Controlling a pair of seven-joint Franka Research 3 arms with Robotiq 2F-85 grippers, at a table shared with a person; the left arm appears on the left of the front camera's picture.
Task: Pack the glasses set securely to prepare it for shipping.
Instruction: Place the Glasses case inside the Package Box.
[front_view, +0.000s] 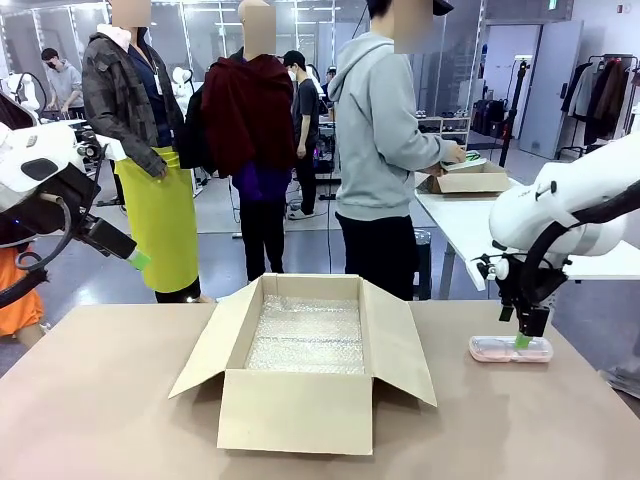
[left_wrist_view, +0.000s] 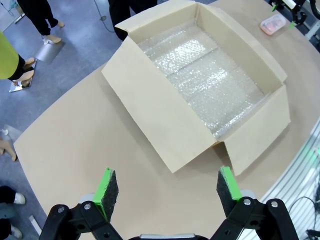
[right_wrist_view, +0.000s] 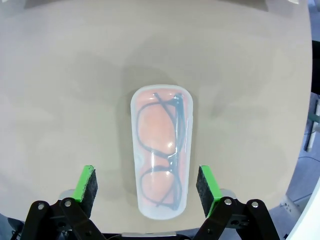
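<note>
A pale pink translucent glasses case (front_view: 510, 349) lies flat on the table at the right, with dark-framed glasses visible inside (right_wrist_view: 161, 150). My right gripper (front_view: 526, 338) hangs straight above it, open, its green pads (right_wrist_view: 86, 183) on either side of the case's near end and a little clear of it. The same case (left_wrist_view: 273, 23) appears far off in the left wrist view. My left gripper (left_wrist_view: 167, 187) is open and empty, held high over the table's left side. In the front view the left gripper (front_view: 135, 258) sits at the left edge, above the table.
A large open cardboard box (front_view: 308, 410) lined with bubble wrap (left_wrist_view: 200, 75) stands mid-table with its flaps spread. A person in a grey hoodie (front_view: 385, 140) stands behind the far edge, turned toward a white side table (front_view: 470, 215) holding a small box. Others stand farther back.
</note>
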